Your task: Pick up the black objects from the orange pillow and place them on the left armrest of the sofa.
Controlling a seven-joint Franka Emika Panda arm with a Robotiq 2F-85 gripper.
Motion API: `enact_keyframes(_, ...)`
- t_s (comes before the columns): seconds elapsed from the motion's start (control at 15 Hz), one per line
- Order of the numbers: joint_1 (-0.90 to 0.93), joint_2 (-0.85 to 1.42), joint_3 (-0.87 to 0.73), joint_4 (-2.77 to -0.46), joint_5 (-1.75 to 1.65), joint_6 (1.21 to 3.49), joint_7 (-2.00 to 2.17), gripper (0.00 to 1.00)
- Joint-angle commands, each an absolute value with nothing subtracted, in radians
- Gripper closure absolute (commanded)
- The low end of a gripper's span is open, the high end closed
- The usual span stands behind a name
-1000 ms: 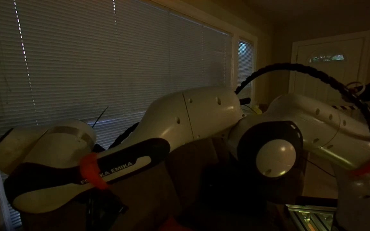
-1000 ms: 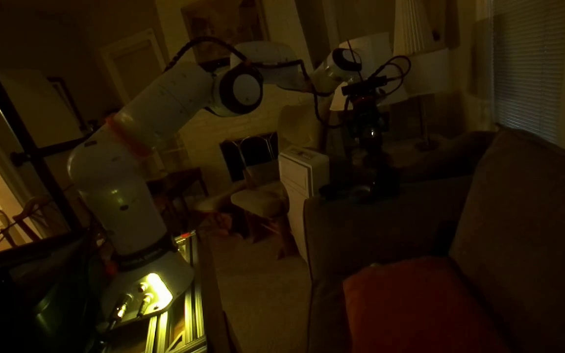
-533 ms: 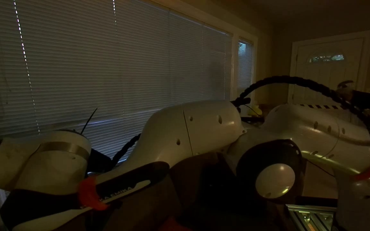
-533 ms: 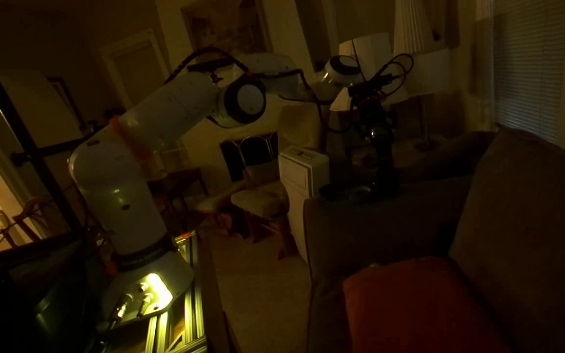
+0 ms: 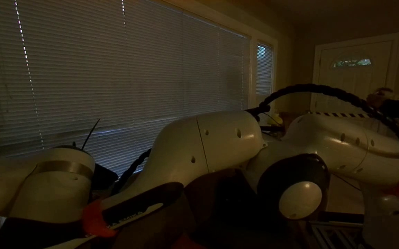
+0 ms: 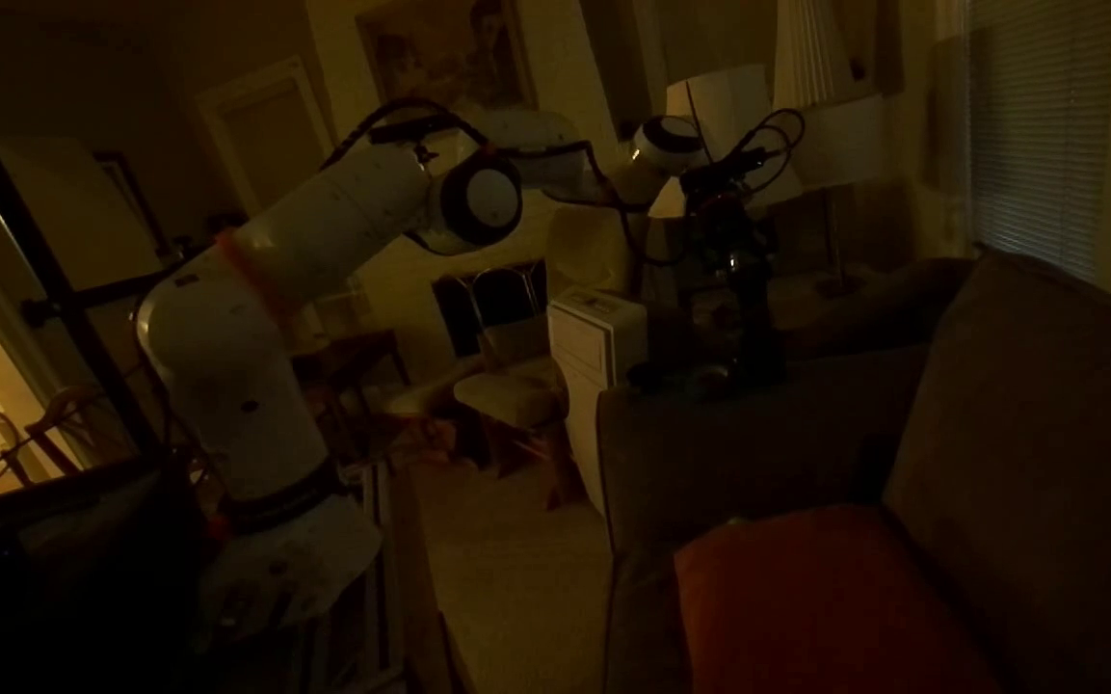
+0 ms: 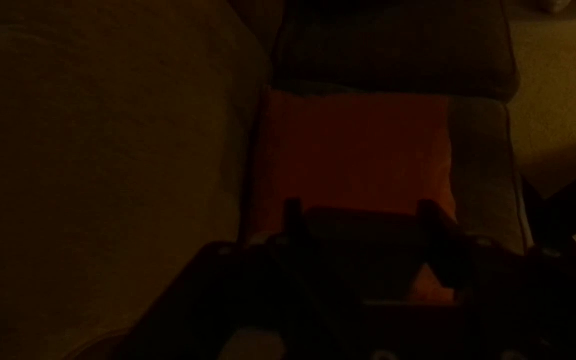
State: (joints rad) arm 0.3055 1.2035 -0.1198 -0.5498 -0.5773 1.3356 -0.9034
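While the fingers [image 7: 293, 220] of the pincer [image 7: 359, 206] stand apart in the wrist view, with a dark shape [image 7: 362, 227] between them, I am not able to say whether it pinches this. In an exterior view it points down at the armrest [image 6: 748, 443] of the sofa [image 6: 1046, 414], where small black objects [image 6: 709, 381] lie near; the orange pillow [image 6: 815, 588] rests just beside this armrest.

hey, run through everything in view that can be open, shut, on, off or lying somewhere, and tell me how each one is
Hand: jaws apart, a dark shape between them; gripped or not, too dark to tell.
Black objects: apparently resting on the armrest.
Orange pillow: lying on the sofa seat.
Blinds: lowered, slats mostly shut.
Door: looks shut.
Lamp: looks unlit.
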Motion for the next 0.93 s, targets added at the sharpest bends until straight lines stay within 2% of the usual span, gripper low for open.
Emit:
enact_keyframes(0.0,0.381,1.243,-0.175,-0.531,-0.679,1.347,-0.953,0.66)
enact_keyframes(0.47,0.482,1.309,-0.263,-0.504,-0.857,1.521,-0.959,0.66)
enact_keyframes(0.87,0.482,1.349,-0.289,-0.504,-0.888,1.692,-0.954,0.66)
